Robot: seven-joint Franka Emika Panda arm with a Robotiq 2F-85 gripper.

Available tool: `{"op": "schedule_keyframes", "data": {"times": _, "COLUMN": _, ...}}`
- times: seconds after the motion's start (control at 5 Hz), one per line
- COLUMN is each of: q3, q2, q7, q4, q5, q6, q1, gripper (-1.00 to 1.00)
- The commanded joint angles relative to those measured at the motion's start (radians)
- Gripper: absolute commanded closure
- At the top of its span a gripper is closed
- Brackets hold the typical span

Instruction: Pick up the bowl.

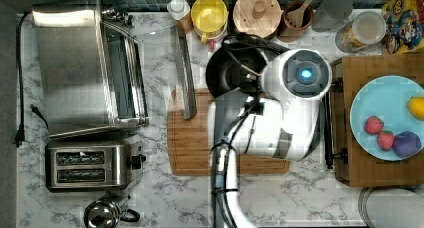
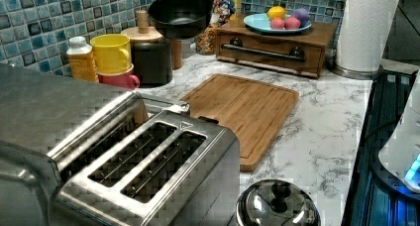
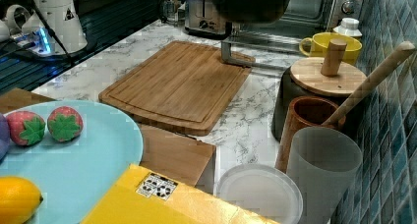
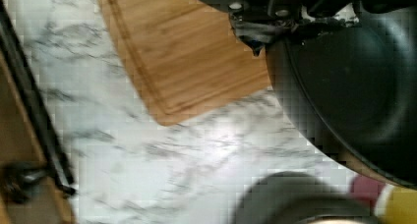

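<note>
Surroundings: marble bench is being backed by blue mosaic tile, with a cutting board lying at its middle.
Bowl: the black bowl is being held in the air, clear of the bench, above the far edge of the cutting board; in the left view it is being seen level with the pot lid, its dark inside being shown to the wrist view.
Jaws: the jaws are being seen at the bowl's rim, closed onto it.
Arm: the white arm is being seen over the board in the top view, covering part of the bowl.
Back row: a yellow cup and a dark pot with wooden lid are being kept near the tiles.
Plate: a light blue plate with fruit is being carried on a wooden box at the top view's right.
</note>
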State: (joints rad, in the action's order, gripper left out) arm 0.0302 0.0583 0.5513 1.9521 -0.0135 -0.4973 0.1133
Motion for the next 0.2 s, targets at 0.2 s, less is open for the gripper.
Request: {"op": "schedule_keyframes", "data": {"times": 0.2, "q3": -0.055, "q2": -0.077, "q7": 0.081, "q4": -0.013, "q5": 0.000, "q6": 0.040, "q1": -0.032, "gripper": 1.00}}
